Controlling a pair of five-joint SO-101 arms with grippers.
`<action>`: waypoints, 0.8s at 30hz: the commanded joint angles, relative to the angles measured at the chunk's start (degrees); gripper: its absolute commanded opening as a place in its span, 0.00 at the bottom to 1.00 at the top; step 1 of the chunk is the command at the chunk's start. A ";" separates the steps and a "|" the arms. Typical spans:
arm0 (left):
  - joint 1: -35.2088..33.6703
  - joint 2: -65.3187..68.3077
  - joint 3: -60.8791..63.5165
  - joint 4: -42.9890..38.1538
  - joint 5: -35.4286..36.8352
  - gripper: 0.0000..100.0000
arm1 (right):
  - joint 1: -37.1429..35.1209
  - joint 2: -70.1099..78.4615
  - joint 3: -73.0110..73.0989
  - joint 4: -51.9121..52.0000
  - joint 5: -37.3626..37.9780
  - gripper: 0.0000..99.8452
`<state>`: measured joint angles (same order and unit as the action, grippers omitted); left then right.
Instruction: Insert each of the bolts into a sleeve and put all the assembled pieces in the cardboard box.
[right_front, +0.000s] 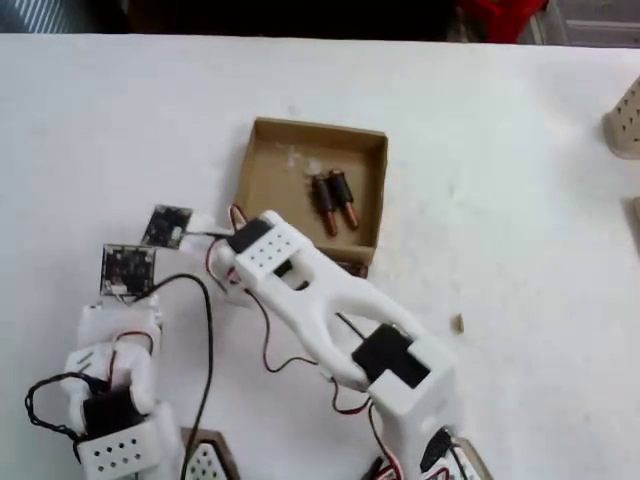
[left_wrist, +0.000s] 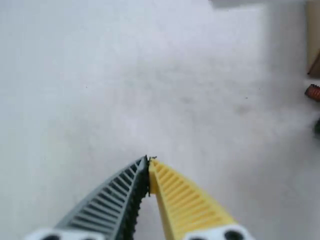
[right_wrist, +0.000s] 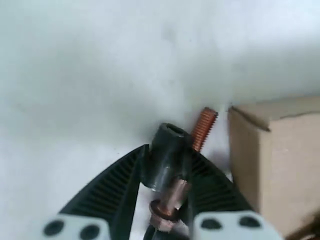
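Bolt (right_wrist: 202, 131), sleeve (right_wrist: 167, 160) w/in right pincer (right_wrist: 172, 152)

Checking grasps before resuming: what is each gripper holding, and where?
Right gripper clamps a black sleeve and copper bolt around their middles; left gripper holds nothing.

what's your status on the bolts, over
Left gripper shut, empty. Right gripper shut on sleeve, bolt alongside, beside cardboard box. Two assembled pieces inside.

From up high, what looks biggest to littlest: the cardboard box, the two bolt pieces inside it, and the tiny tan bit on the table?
1. cardboard box
2. bolt piece and the other bolt piece: they look alike, so tied
3. tan bit
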<state>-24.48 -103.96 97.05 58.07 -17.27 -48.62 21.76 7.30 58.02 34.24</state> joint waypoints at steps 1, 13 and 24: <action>-0.40 -0.66 0.00 -1.67 -0.26 0.02 | 0.22 -0.04 0.26 0.92 0.97 0.02; -0.40 -0.66 0.00 -1.67 -0.26 0.02 | 0.22 -7.69 1.23 7.60 0.53 0.02; -0.40 -0.66 0.00 -1.67 -0.26 0.02 | -0.13 -7.60 5.89 3.47 0.44 0.10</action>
<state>-24.48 -103.96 97.05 58.07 -17.27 -49.23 16.22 12.66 64.09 34.59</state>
